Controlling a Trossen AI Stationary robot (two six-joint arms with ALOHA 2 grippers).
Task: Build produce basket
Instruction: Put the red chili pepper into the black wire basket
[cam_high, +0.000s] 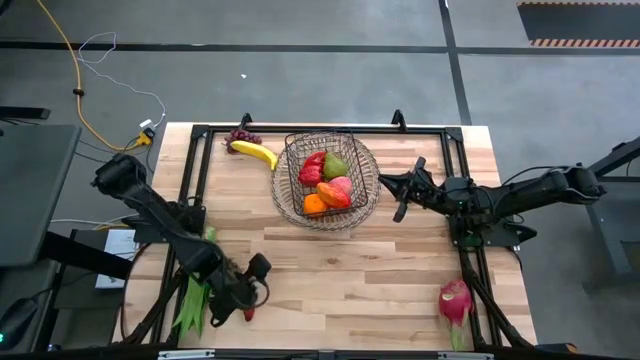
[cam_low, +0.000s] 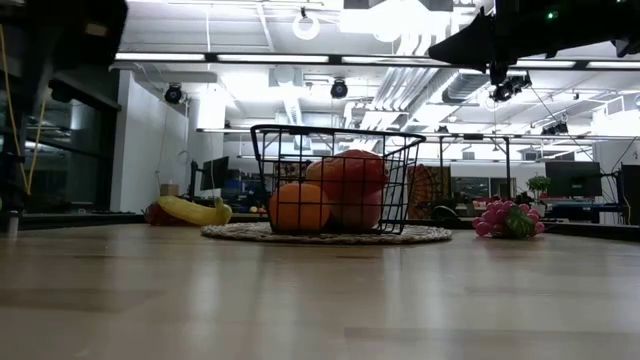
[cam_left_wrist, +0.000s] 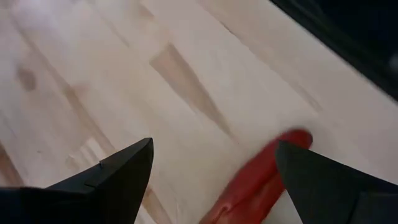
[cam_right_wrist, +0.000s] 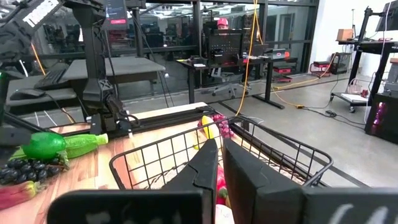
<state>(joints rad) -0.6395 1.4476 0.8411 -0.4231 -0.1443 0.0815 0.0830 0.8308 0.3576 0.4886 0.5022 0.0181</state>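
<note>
Basket (cam_high: 327, 178): on the round woven tray (cam_high: 366, 205) at table's far centre, holding an orange (cam_high: 314, 203) and other produce. Left gripper (cam_high: 243, 297): fingers spread wide over a red pepper (cam_left_wrist: 258, 182) at the near-left edge. Right gripper (cam_high: 402, 190): closed, empty, just beside the basket.

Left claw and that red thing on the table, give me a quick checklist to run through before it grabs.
1. Left claw open: ok, fingers stand wide apart.
2. Red item between the fingers: ok, though it lies nearer one finger than the other in the left wrist view.
3. What the red item is: cannot tell, only a long red shape shows.
4. Basket has room: ok, fruit fills the bottom only, and it sits on the round woven tray.
5. Right claw clear of the path: ok, it is shut and hangs beside the basket rim.
</note>
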